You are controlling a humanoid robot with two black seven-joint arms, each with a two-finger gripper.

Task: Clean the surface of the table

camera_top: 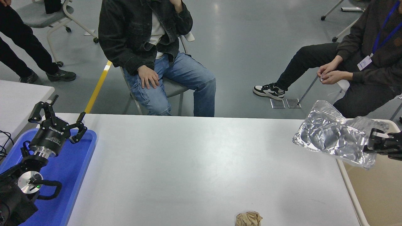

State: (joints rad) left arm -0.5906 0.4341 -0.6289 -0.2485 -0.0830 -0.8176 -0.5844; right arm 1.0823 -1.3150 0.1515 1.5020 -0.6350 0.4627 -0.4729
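The table surface [188,169] is a wide white-grey top filling the middle of the head view. My right gripper [373,141] comes in from the right edge, shut on a crumpled silver foil bag [336,136], which hangs in the air over the table's right edge and the beige bin [373,188] beside it. A crumpled brown paper ball [248,218] lies on the table at the front edge. My left gripper [58,114] is parked at the lower left above the blue tray [75,169], open and empty.
A person in a dark jacket and jeans [157,53] sits at the far side. Another person [355,66] sits at the far right, hands together. A smaller white table [19,97] stands at the left edge. Legs and a chair [37,37] are at top left.
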